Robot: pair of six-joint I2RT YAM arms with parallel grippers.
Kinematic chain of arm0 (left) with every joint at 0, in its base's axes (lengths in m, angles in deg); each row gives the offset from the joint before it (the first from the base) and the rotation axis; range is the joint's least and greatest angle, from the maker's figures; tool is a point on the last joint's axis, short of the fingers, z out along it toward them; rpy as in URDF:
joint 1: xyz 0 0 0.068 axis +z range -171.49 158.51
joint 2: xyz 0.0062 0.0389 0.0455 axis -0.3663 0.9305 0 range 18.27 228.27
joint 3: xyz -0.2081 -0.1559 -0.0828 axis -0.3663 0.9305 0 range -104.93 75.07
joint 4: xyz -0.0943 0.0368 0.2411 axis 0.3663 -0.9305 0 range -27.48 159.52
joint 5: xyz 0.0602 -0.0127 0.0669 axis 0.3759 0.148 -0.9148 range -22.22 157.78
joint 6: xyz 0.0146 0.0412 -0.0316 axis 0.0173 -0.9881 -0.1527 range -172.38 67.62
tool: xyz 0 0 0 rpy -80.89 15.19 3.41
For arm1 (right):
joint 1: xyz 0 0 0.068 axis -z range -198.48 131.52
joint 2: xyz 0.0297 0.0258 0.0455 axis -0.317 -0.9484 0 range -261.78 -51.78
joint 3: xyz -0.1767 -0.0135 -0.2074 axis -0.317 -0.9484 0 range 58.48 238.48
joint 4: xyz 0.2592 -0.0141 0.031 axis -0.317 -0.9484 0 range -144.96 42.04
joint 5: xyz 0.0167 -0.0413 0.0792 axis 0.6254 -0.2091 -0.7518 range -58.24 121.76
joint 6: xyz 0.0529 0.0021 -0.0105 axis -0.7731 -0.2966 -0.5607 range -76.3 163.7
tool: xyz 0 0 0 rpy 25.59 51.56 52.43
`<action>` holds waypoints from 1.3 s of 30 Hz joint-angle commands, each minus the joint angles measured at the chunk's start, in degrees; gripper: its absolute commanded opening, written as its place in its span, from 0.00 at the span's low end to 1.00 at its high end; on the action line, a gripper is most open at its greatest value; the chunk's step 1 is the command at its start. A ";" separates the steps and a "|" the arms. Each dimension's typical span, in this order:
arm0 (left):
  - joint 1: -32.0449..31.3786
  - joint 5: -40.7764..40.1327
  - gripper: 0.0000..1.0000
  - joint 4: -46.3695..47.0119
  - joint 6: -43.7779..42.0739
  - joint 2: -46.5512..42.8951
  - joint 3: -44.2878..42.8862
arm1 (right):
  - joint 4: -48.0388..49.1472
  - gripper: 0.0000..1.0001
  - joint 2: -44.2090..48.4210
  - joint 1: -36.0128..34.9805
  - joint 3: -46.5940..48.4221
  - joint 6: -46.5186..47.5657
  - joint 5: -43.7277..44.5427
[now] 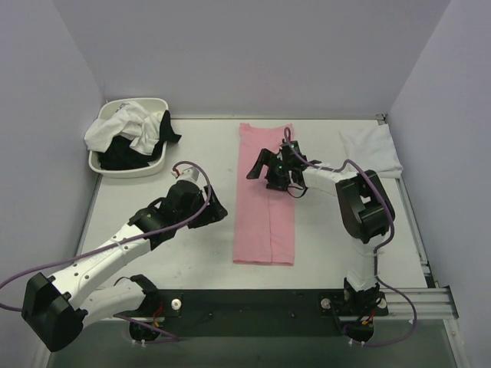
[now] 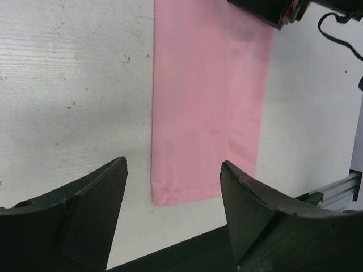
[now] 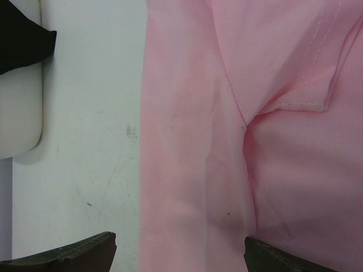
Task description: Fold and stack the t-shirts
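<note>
A light pink t-shirt point(image 1: 265, 207) lies flat mid-table, folded lengthwise into a long narrow strip. Its near hem shows in the left wrist view point(image 2: 210, 102), and a tucked sleeve seam shows in the right wrist view point(image 3: 227, 141). My left gripper point(image 1: 211, 215) is just left of the strip, open and empty point(image 2: 173, 164), apart from the cloth. My right gripper point(image 1: 265, 169) hovers over the strip's far half by its left edge, open wide with nothing held point(image 3: 178, 238). A folded white t-shirt point(image 1: 372, 149) lies at the back right. White point(image 1: 123, 126) and black point(image 1: 126, 157) t-shirts are heaped in the basin.
The white oval basin point(image 1: 115, 170) stands at the back left corner; its rim point(image 3: 20, 113) and a bit of black cloth point(image 3: 22, 34) show in the right wrist view. A black rail point(image 1: 253, 303) runs along the near edge. Walls close in the table on three sides.
</note>
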 commanded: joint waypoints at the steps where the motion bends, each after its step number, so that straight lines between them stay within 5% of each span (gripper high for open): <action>1: 0.88 0.79 0.76 2.18 -1.11 -0.10 1.31 | -7.28 1.00 -5.34 -0.65 3.50 1.94 1.21; 6: 1.14 1.32 0.76 2.62 -1.20 0.52 3.42 | -10.52 1.00 -0.09 -0.65 5.26 4.40 2.96; 11: 1.23 1.76 0.82 5.60 0.20 0.70 9.73 | -18.35 1.00 15.63 -1.79 2.02 9.84 9.54; 17: 0.09 8.33 0.80 18.42 5.82 5.17 20.01 | -21.78 1.00 35.24 -2.75 -11.16 10.29 14.48; 22: -5.88 5.98 0.79 24.23 9.52 7.99 22.40 | -26.34 1.00 47.97 -3.54 -18.63 10.91 17.81; 39: -16.35 2.82 0.78 29.69 17.96 9.31 28.11 | -34.88 1.00 65.05 -4.69 -27.17 8.18 19.40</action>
